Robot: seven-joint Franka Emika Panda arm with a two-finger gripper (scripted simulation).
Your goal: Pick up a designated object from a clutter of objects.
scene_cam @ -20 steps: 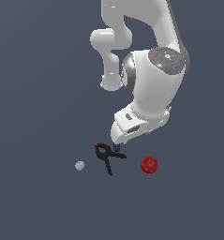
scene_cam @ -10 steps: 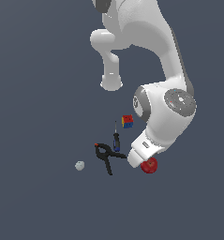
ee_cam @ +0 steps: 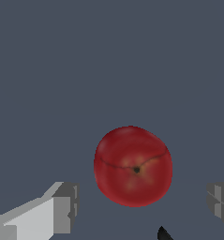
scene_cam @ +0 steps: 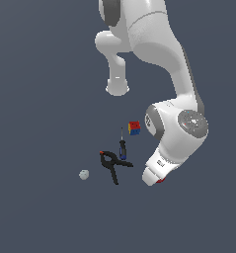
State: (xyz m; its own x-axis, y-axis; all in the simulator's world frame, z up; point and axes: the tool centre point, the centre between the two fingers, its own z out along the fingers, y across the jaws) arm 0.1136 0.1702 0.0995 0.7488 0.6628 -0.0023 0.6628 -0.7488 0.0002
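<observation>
The round glossy red apple (ee_cam: 133,165) lies on the grey floor, stem dimple facing the wrist camera. My gripper (ee_cam: 142,202) is open, with one finger (ee_cam: 64,208) on each side of the apple and apart from it. In the exterior view the gripper (scene_cam: 151,180) is low over the apple, and only a red sliver (scene_cam: 161,181) shows under the hand. The rest of the clutter is the multicoloured cube (scene_cam: 134,128), the blue-handled screwdriver (scene_cam: 122,147), the black spring clamp (scene_cam: 113,165) and the tiny pale ball (scene_cam: 84,174).
The clamp lies closest to the apple, on the exterior view's left of the hand; a black tip of it (ee_cam: 164,233) shows in the wrist view. The arm's white base (scene_cam: 117,89) stands behind the clutter.
The arm has swung to the exterior view's right and come down over the apple. The hand now covers most of the apple. The other items have not moved.
</observation>
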